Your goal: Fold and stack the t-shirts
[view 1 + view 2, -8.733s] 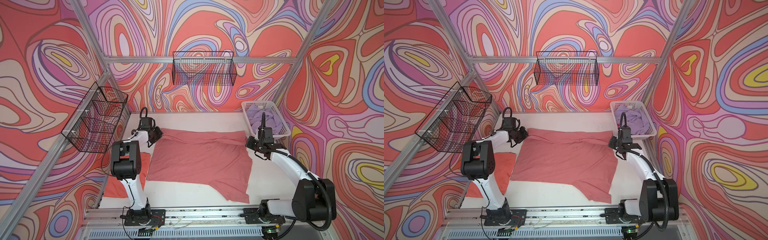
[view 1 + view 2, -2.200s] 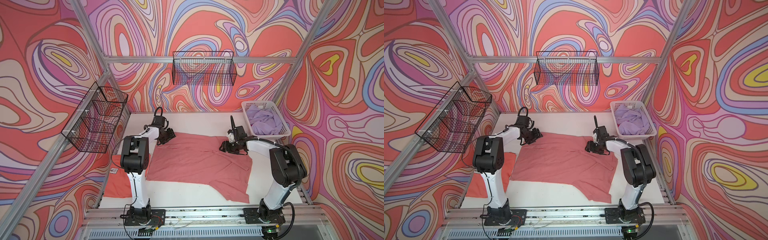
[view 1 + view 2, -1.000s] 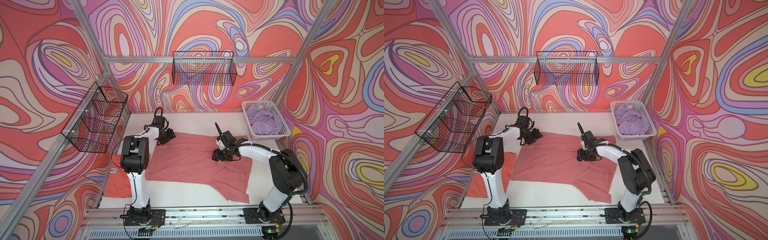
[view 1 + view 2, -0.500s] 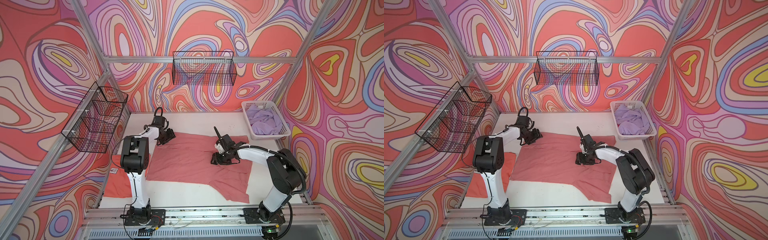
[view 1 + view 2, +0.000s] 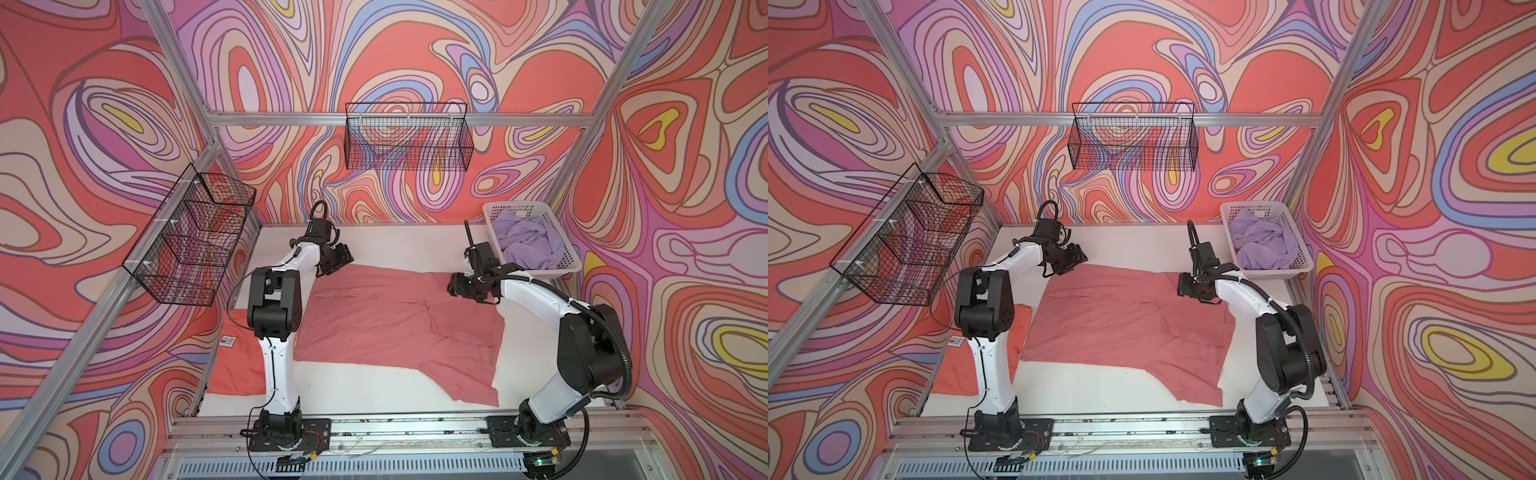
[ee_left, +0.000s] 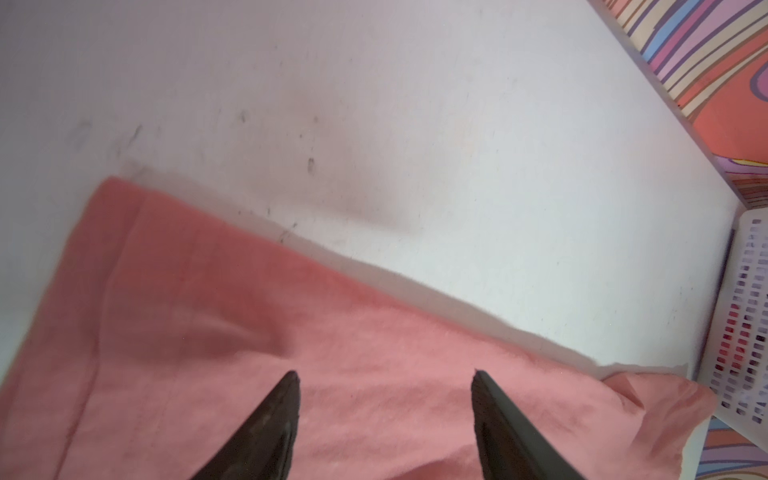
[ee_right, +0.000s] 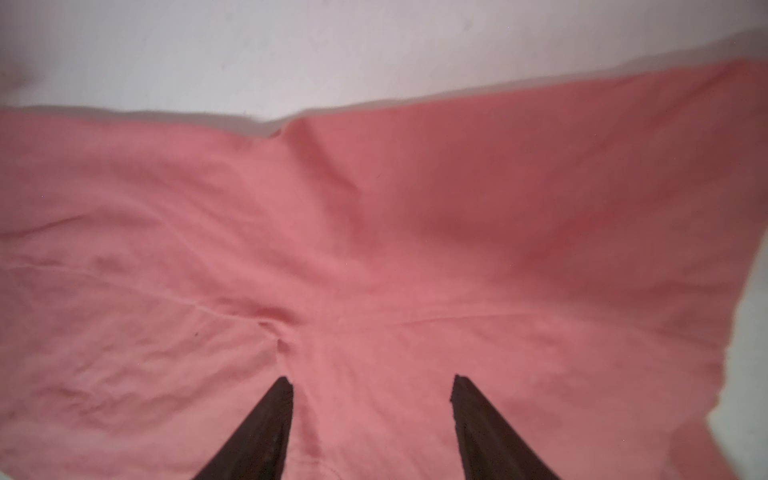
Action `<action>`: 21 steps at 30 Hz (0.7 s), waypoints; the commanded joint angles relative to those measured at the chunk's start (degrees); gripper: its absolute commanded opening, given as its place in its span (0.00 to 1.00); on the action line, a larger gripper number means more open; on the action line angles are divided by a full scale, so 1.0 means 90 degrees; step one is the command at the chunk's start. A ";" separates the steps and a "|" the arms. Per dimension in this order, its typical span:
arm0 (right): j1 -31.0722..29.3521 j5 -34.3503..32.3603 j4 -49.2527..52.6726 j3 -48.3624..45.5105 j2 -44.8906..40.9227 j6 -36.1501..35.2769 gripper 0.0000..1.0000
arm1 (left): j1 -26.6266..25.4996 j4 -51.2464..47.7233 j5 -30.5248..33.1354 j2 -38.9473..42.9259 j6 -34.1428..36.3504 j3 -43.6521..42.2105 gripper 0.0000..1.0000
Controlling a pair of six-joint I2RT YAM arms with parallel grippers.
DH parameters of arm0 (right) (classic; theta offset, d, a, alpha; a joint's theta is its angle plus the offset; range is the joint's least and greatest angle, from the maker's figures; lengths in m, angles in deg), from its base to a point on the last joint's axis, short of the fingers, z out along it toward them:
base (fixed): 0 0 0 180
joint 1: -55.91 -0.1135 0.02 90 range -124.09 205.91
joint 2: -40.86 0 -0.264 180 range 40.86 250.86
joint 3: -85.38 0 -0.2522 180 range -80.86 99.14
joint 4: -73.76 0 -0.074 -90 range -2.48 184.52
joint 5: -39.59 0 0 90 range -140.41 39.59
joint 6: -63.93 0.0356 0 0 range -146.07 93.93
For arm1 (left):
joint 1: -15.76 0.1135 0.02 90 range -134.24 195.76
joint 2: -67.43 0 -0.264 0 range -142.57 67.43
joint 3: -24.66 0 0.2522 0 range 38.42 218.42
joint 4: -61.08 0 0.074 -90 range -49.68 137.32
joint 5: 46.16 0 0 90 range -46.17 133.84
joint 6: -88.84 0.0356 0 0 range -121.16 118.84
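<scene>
salmon-pink t-shirt (image 5: 374, 328): lying spread out flat, mid-surface (image 5: 395, 241)
left gripper (image 6: 384, 374): hovering over its far left corner, jaws apart, gripping nothing
right gripper (image 7: 370, 378): hanging over the far right part, released too
coral t-shirt (image 5: 239, 361): sitting folded at the left edge
lavender t-shirt (image 5: 525, 243): lying bunched up in the white basket (image 5: 515, 205)

The left arm (image 5: 276, 365) hides part of the orange-coral shirt (image 5: 237, 365); its label (image 5: 227, 340) carries print too small to read. The salmon shirt (image 7: 374, 249) runs off the right wrist view's edges.
</scene>
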 commanded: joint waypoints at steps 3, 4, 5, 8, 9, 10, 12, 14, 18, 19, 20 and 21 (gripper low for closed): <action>0.0283 -0.0257 -0.0367 0.0587 0.0803 -0.0267 0.64 | 0.0010 -0.0584 0.0129 -0.0651 0.0112 0.0689 0.66; 0.0336 -0.0299 -0.0439 0.0683 0.0930 -0.0270 0.64 | 0.0010 -0.0635 0.0144 -0.0751 0.0079 0.0786 0.65; 0.0376 -0.0354 -0.0499 0.0758 0.1037 -0.0274 0.64 | 0.0010 -0.0717 0.0180 -0.0837 0.0065 0.0866 0.66; 0.0523 -0.0391 -0.0594 0.1011 0.1343 -0.0255 0.63 | 0.0072 -0.1097 0.0385 -0.1029 -0.0152 0.0966 0.61; 0.0557 -0.0395 -0.0607 0.1103 0.1422 -0.0242 0.63 | 0.0104 -0.1164 0.0460 -0.1013 -0.0205 0.0889 0.61; 0.0596 -0.0409 -0.0622 0.1198 0.1491 -0.0236 0.63 | 0.0159 -0.1221 0.0552 -0.0974 -0.0258 0.0795 0.61; 0.0628 -0.0406 -0.0616 0.1333 0.1580 -0.0236 0.63 | 0.0264 -0.1258 0.0647 -0.0867 -0.0298 0.0557 0.61; 0.0664 -0.0409 -0.0584 0.1471 0.1686 -0.0231 0.63 | 0.0381 -0.1246 0.0768 -0.0717 -0.0306 0.0292 0.60; 0.0720 -0.0367 -0.0555 0.1718 0.1948 -0.0250 0.63 | 0.0665 -0.1212 0.0814 -0.0491 -0.0218 -0.0120 0.60; 0.0719 -0.0323 -0.0541 0.1784 0.2012 -0.0250 0.63 | 0.0709 -0.1214 0.0775 -0.0480 -0.0211 -0.0169 0.60; 0.0732 -0.0278 -0.0552 0.1863 0.2105 -0.0257 0.63 | 0.0749 -0.1206 0.0750 -0.0463 -0.0193 -0.0220 0.60; 0.0728 -0.0210 -0.0570 0.1934 0.2200 -0.0253 0.63 | 0.0771 -0.1178 0.0725 -0.0449 -0.0178 -0.0277 0.60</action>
